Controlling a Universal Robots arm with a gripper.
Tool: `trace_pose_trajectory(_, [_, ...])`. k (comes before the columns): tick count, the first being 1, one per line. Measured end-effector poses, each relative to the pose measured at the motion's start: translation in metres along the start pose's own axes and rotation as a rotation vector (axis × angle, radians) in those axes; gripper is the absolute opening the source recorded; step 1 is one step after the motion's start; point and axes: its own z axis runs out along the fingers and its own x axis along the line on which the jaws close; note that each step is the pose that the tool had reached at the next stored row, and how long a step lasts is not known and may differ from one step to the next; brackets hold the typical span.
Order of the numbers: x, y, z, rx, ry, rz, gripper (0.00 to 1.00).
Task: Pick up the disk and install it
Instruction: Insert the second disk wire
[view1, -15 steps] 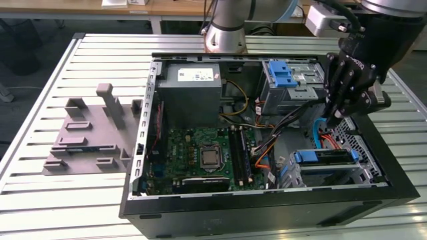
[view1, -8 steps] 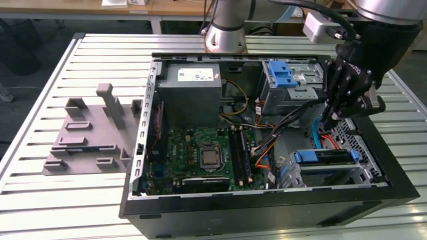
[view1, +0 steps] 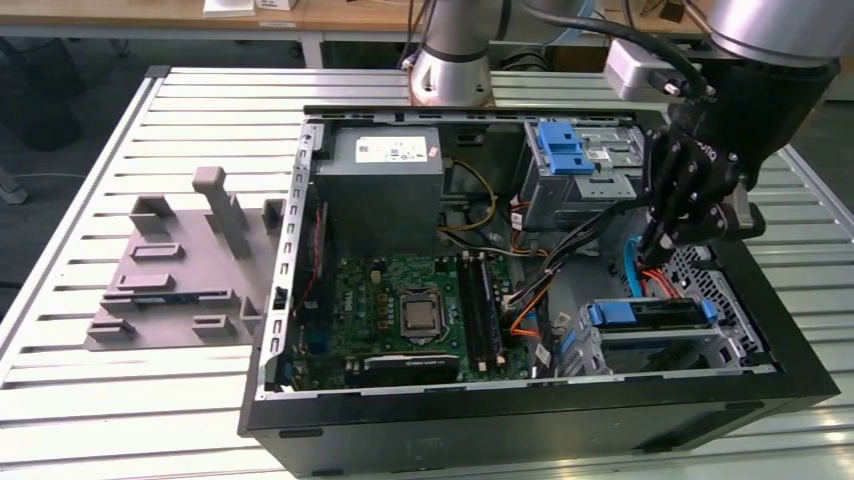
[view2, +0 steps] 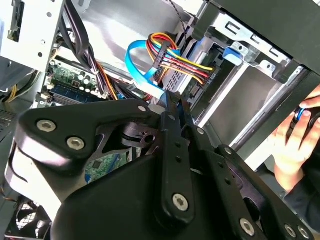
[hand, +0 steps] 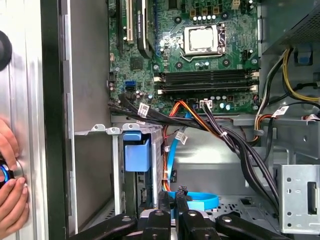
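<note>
computer case (view1: 534, 410) on table (view1: 80, 400), motherboard (view1: 400, 310) inside case

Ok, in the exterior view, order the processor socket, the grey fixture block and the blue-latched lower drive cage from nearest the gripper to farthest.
1. Lower drive cage, next to the gripper, inside the case, at the exterior view's right.
2. Processor socket, mid-case on the motherboard.
3. Grey fixture block, outside the case, at the exterior view's left.
</note>
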Motion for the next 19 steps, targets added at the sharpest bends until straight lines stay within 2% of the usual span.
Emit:
trace_pose_trajectory(4, [0.0043,-0.0002,0.0030,0.0023,-0.0143,0.000,0.16])
trace_pose_trajectory(7, [0.0055,0.0003,0.0042,0.0101,-0.0342,0.001,0.16])
trace_pose_trajectory(9, [0.0070,0.0017,0.0051,0.0176,-0.0427,0.002,0.16])
trace_pose_trajectory(15, [0.0184,0.0038,0.0109,0.0331,-0.0490,0.004,0.16])
trace_pose_trajectory(19, [0.0193,0.0039,0.0142,0.0359,-0.0493,0.004,0.16])
